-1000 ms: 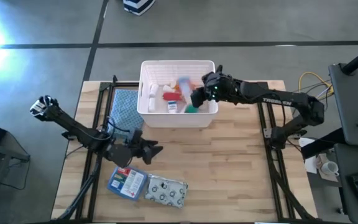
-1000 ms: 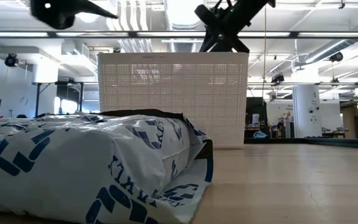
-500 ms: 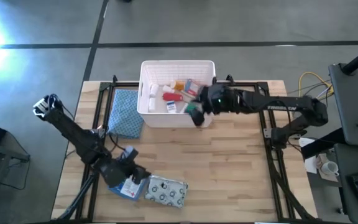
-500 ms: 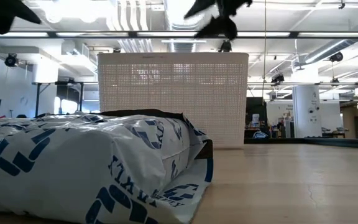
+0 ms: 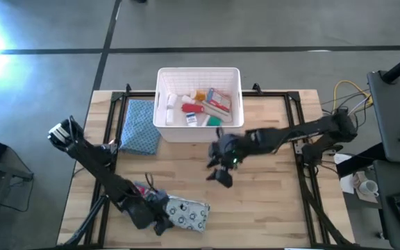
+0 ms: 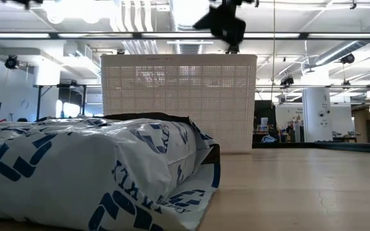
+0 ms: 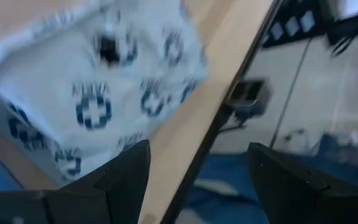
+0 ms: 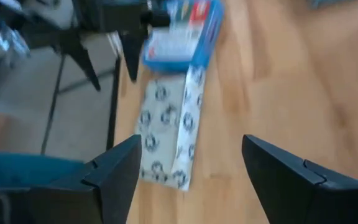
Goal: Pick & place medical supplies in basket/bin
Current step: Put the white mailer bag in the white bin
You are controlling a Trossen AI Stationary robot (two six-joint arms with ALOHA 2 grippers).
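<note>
The white basket (image 5: 198,105) sits at the table's (image 5: 269,215) twelve o'clock side, with white bottles, a red tube and red-white packets lying inside it. Beside it at nine o'clock lies the blue checked cloth (image 5: 139,125). The right hand (image 5: 222,167) hangs over the table's middle, at the basket's six o'clock, its fingers spread and empty. Down at the table's seven o'clock edge, the left hand (image 5: 153,214) is low over the blue packet (image 8: 182,34), just beside the spotted pouch (image 5: 188,214); its fingers (image 7: 120,180) stand apart with nothing pinched between them.
</note>
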